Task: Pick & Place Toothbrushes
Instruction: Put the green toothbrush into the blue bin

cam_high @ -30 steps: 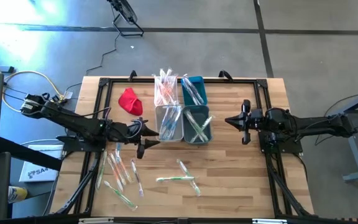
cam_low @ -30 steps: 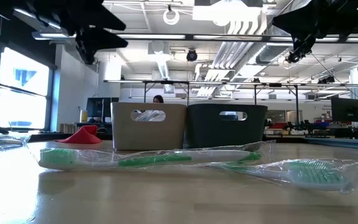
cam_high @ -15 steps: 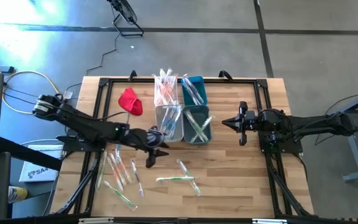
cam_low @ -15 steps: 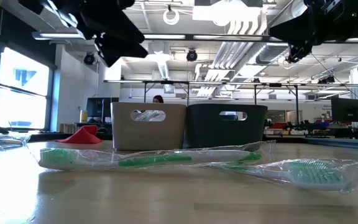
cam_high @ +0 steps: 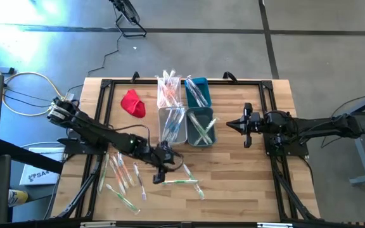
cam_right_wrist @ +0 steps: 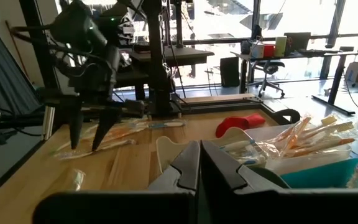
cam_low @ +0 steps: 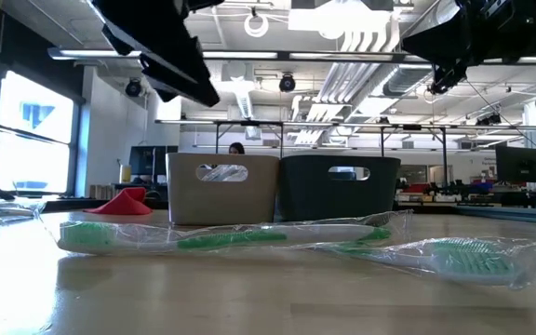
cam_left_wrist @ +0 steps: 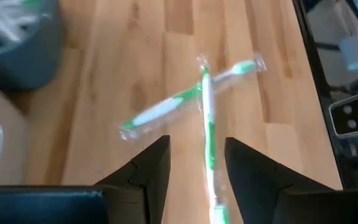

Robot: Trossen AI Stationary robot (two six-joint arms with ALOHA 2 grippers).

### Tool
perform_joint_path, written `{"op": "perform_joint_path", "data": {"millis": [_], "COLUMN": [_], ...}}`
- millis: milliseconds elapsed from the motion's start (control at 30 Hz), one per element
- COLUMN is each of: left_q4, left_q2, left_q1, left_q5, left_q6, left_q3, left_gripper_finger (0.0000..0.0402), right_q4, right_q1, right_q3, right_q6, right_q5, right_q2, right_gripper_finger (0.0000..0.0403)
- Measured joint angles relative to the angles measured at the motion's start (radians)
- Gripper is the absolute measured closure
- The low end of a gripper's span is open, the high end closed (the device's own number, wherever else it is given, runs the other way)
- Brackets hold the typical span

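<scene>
Left gripper (cam_high: 163,170) hovers open and empty over the crossed green-handled toothbrushes in clear wrappers (cam_high: 181,182), low centre of the wooden bench (cam_high: 233,171). It's the approach step; next, descend and pinch one. Right gripper (cam_high: 244,125) waits closed, mid-right.

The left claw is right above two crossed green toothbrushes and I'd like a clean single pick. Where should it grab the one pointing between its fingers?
Best guess: grip that green toothbrush on its handle, on the claw's side of the crossing, straight from above. The open left claw already straddles it there, fingers either side, and the second green toothbrush lies across it only farther along.
</scene>
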State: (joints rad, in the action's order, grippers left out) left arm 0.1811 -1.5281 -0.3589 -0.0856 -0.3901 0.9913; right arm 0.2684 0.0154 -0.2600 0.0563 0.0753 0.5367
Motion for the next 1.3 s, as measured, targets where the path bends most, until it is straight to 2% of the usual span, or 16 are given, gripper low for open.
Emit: {"op": "perform_joint_path", "data": {"millis": [400, 700, 1000, 1300], "left_q4": [-0.046, -0.166, -0.222, -0.254], "left_q2": [-0.176, -0.275, -0.358, -0.376], "left_q1": [-0.034, -0.035, -0.035, -0.034], "left_q5": [-0.009, 0.047, 0.102, 0.141], "left_q6": [-0.008, -0.02, -0.072, -0.092], "left_q3": [0.027, 0.028, 0.032, 0.03], "left_gripper_finger": [0.0252, 0.0252, 0.0252, 0.0252], "right_q4": [-0.001, -0.001, -0.002, -0.001], "right_q1": [0.0, -0.002, -0.002, -0.002], "right_q3": [0.0, 0.0, 0.0, 0.0], "right_q6": [0.015, 0.029, 0.03, 0.03], "right_q5": [-0.005, -0.007, -0.008, -0.031], "right_q2": [0.012, 0.023, 0.033, 0.039], "right_gripper_finger": [0.0396, 0.0396, 0.0396, 0.0396]}}
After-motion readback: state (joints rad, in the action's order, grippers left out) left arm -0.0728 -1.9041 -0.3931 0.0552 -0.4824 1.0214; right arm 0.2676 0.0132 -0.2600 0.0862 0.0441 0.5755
